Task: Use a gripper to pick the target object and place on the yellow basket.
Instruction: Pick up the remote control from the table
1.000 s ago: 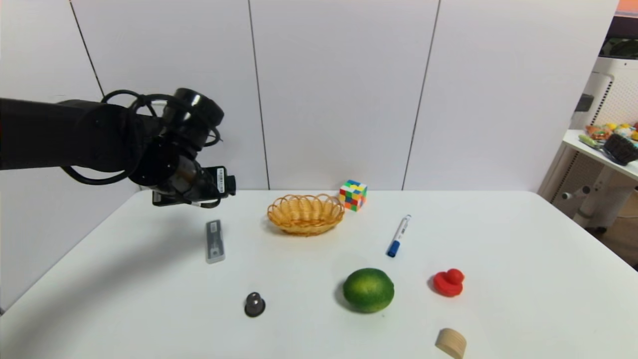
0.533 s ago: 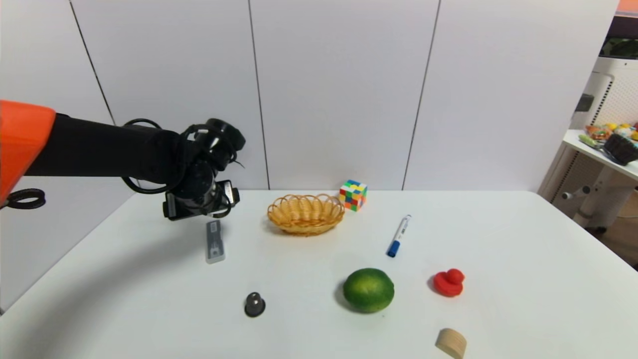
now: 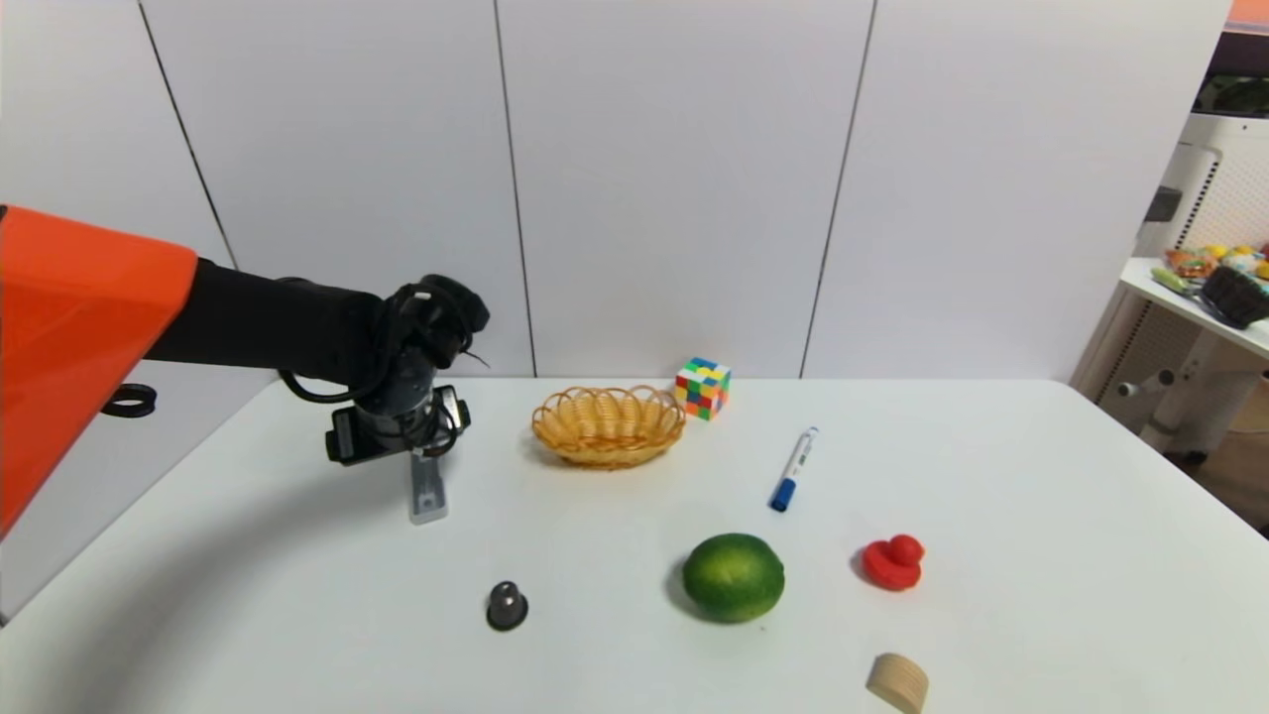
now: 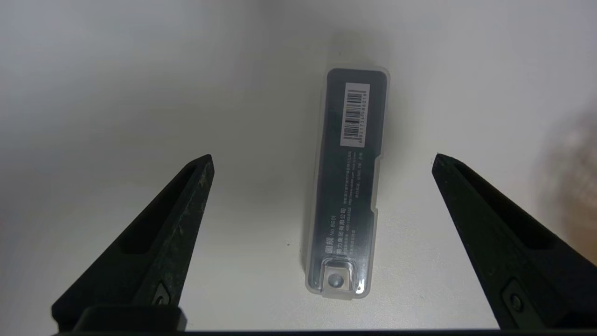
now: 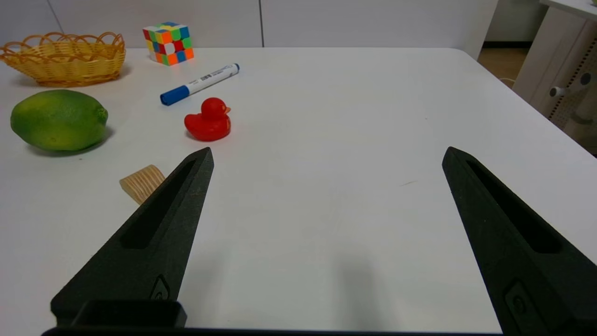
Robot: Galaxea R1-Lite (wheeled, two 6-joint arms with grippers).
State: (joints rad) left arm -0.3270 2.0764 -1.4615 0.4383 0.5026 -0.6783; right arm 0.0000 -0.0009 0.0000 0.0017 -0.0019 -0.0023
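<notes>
Hidden: where the left gripper (image 4: 322, 161) hangs low, its black wrist hides the far end of the bar (image 3: 427, 491) in the head view; the fingertips show only in the wrist view.
Left arm: black and orange, reaching in from the left, tipped down over the bar.
Left gripper: wide open, one finger (image 4: 186, 196) on each side of the bar, not touching it.
Right gripper (image 5: 326, 154): parked, spread wide, holding nothing.
Bar: flat, slim, grey, in a clear case with a barcode label, lying on the table (image 3: 991, 476).
Basket (image 3: 608, 424): oval yellow wicker, loopy rim, apart from the bar on its right.
</notes>
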